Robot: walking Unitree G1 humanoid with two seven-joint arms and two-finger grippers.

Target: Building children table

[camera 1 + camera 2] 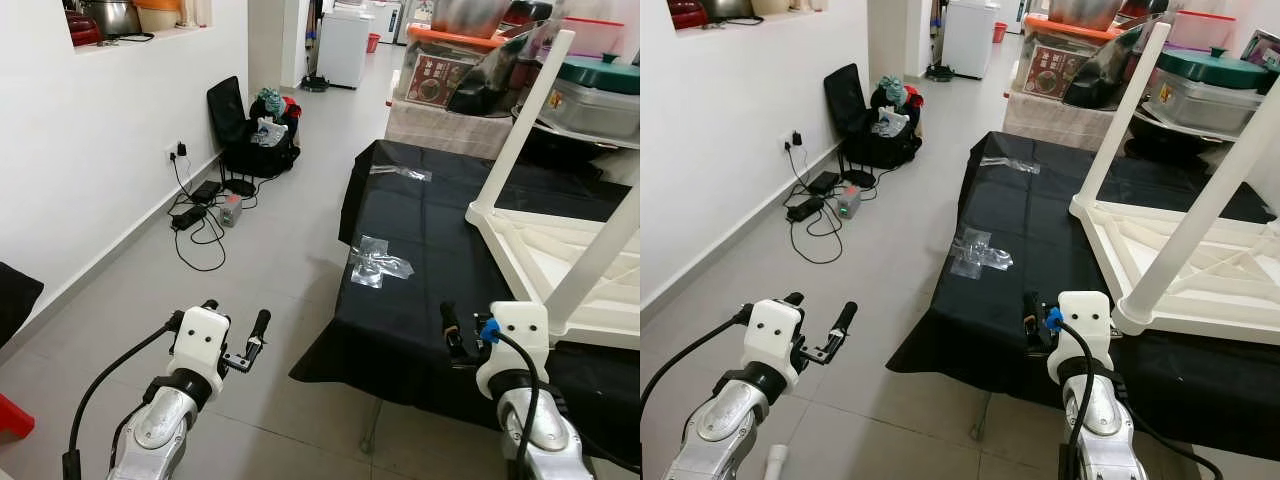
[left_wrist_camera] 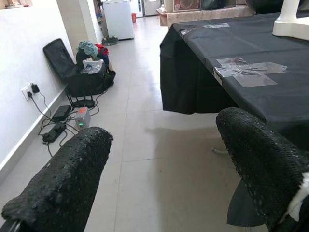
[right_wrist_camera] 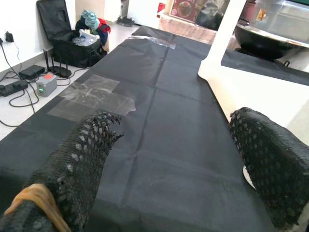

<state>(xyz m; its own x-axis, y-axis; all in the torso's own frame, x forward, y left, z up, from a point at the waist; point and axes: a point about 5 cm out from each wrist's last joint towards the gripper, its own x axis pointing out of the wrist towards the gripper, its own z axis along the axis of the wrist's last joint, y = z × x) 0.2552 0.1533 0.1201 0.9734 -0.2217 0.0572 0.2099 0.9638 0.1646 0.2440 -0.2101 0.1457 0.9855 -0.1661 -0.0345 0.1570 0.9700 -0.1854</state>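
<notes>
A white children's table (image 1: 560, 250) lies upside down on a surface draped in black cloth (image 1: 420, 300) on the right. One of its legs (image 1: 525, 120) rises at the far corner and another (image 1: 1200, 200) at the near corner. My right gripper (image 1: 1040, 320) hovers open over the cloth's near edge, just left of the near leg; in the right wrist view its fingers (image 3: 87, 154) frame bare cloth and the table's rim (image 3: 251, 92). My left gripper (image 1: 237, 315) is held open above the tiled floor, left of the cloth, with nothing in it.
A patch of clear tape lies on the cloth, another (image 1: 400, 172) farther back. A black case with clothes (image 1: 255, 135) and cables with a power strip (image 1: 200, 215) sit by the left wall. Boxes and pots (image 1: 590, 90) crowd behind the table. Open floor runs down the middle.
</notes>
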